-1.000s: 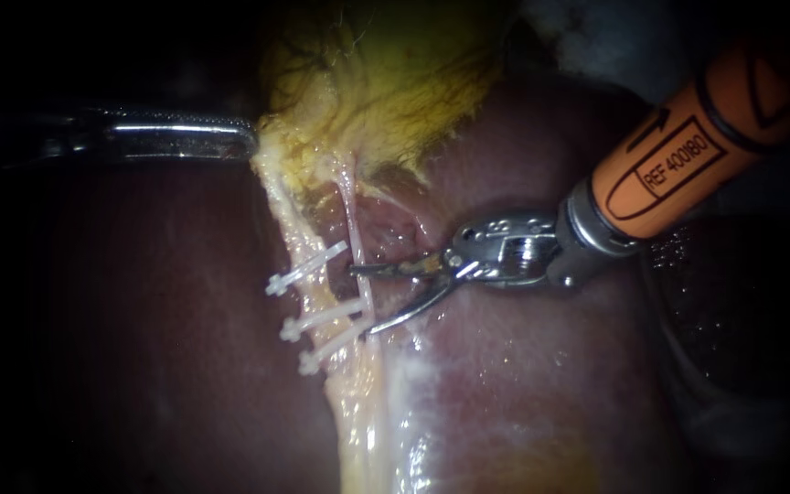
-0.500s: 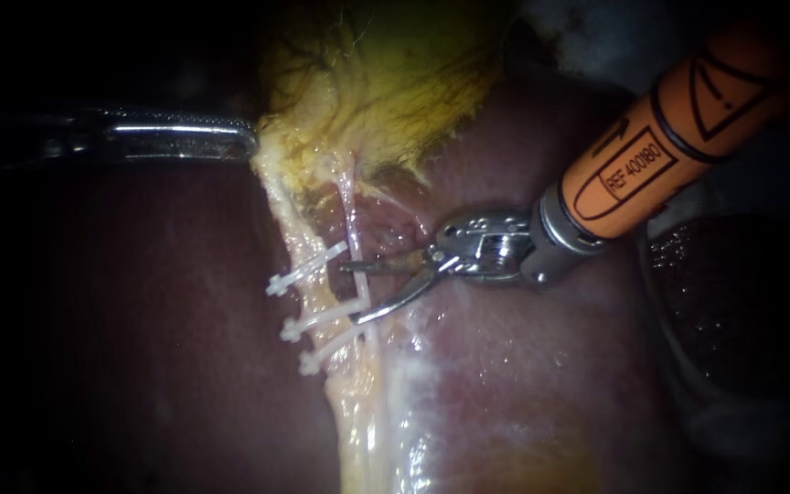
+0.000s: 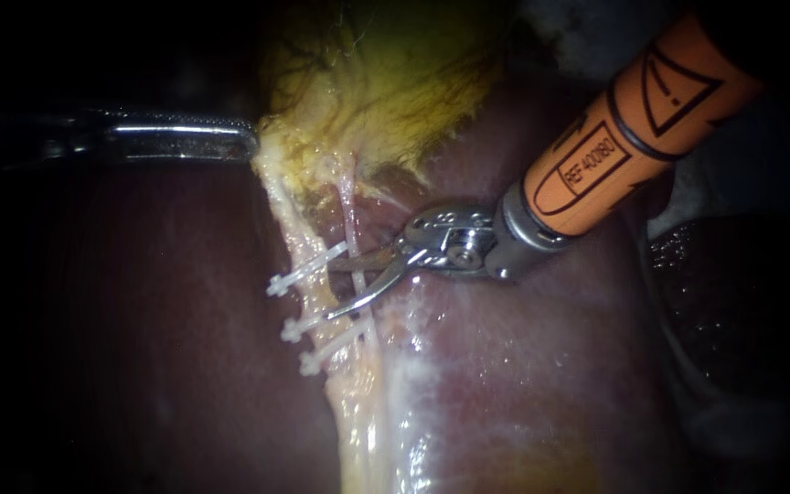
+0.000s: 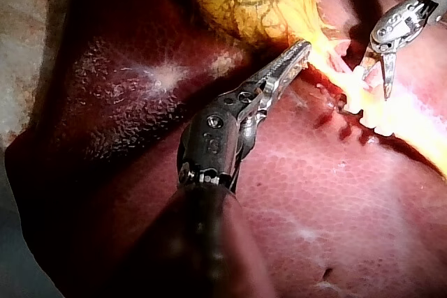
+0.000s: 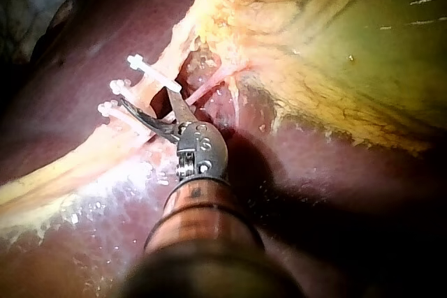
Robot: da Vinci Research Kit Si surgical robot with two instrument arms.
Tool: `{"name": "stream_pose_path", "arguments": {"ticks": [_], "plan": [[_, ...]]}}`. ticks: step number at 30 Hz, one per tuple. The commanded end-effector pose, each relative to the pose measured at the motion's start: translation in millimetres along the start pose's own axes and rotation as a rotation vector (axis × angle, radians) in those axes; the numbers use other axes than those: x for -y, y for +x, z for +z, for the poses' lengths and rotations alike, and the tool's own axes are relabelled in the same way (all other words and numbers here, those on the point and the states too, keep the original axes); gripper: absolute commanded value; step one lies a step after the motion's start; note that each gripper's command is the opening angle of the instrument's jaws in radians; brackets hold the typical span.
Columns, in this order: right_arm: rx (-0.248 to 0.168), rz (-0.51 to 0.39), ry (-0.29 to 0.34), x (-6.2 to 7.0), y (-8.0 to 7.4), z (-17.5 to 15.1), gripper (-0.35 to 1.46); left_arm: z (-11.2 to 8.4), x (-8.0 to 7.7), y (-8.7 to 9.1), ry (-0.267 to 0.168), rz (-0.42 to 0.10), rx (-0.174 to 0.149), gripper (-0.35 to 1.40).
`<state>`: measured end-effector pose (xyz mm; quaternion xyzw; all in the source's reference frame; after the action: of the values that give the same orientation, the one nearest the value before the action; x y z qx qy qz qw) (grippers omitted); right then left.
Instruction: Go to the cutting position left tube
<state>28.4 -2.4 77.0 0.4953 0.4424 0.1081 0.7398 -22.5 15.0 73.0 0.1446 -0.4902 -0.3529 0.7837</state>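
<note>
Right instrument (image 3: 330, 291) — pincer wide open, gripping nothing — straddles the left tube (image 3: 287, 224) between the upper two clips (image 3: 304, 268). Left instrument (image 3: 250, 142) — pincer clamped on the gallbladder (image 3: 386, 82) edge.

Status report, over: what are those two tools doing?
Left instrument shut on gallbladder edge. Right instrument open, astride left tube between clips. Right tube crosses the gap too.

Left instrument (image 3: 249, 142) shaft lost in darkness
</note>
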Motion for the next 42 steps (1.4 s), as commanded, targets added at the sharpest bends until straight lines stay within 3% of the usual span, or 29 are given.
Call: {"name": "stream_pose_path", "arguments": {"ticks": [1, 12, 21, 33, 42], "plan": [[-0.003, -0.002, 0.009, -0.1, 0.0, 0.2, 1.24, 0.0, 0.0, 0.0, 0.0, 0.0, 0.0, -0.35], [-0.062, 0.015, 0.081, -0.5, 1.4, 2.2, 1.24, 0.0, 0.0, 0.0, 0.0, 0.0, 0.0, -0.35], [-0.063, 0.0, 0.139, -0.6, 2.5, 3.7, 1.22, 0.0, 0.0, 0.0, 0.0, 0.0, 0.0, -0.35], [-0.154, -0.001, 0.219, 1.6, 3.8, 4.9, 1.2, 0.0, 0.0, 0.0, 0.0, 0.0, 0.0, -0.35], [-0.171, 0.003, 0.241, 3.5, 5.2, 4.6, 1.27, 0.0, 0.0, 0.0, 0.0, 0.0, 0.0, -0.35]]}}
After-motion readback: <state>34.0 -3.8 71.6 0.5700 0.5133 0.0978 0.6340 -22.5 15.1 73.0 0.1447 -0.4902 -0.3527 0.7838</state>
